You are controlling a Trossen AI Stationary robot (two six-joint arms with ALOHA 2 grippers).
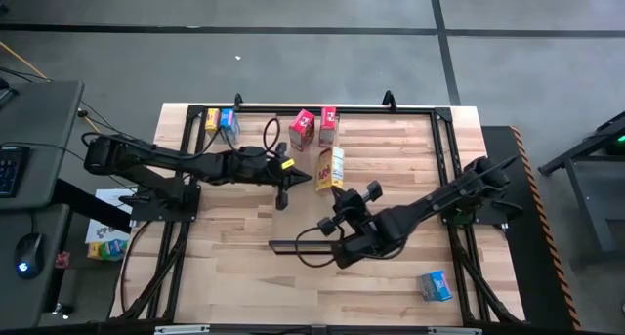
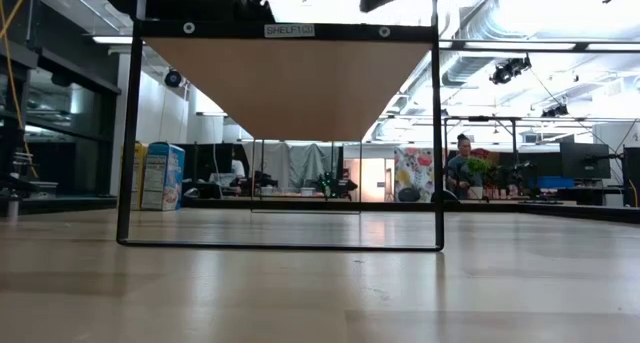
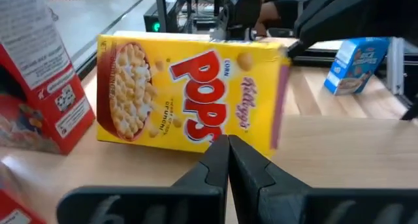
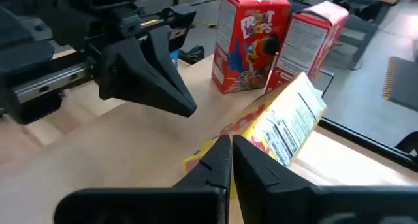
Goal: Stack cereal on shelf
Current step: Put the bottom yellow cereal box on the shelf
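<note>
The yellow cardboard Corn Pops cereal box (image 1: pixel 331 168) served as the landmark: it lay tipped on the raised pale-wood shelf board (image 1: pixel 244 237), near the middle of the black metal shelf frame (image 1: pixel 444 149). The left gripper (image 1: pixel 284 184) sat just beside the box on its left, fingers pressed fully together and holding nothing. The right gripper (image 1: pixel 344 200) sat just below and to the box's right in the high view, its fingers likewise closed flat against each other; in its wrist view the box (image 4: pixel 274 129) lay beyond the fingertips, not between them, so it appeared to have closed on air.

Behind the yellow box stood two red cardboard cereal boxes (image 1: pixel 314 127), close together. Well to its left, at the frame's far corner, a yellow and a blue box (image 1: pixel 222 121) stood side by side, and another blue box (image 1: pixel 437 285) lay well away at the near right of the table. The pale-wood shelf board (image 2: pixel 290 83) hung overhead in the low view, with the yellow and red boxes on top of it.

The likely trouble was a missed grasp: lifting now would probably leave the box behind. With both arms crowding it, a push could slide it into the red boxes and topple them, or the grippers could collide.
</note>
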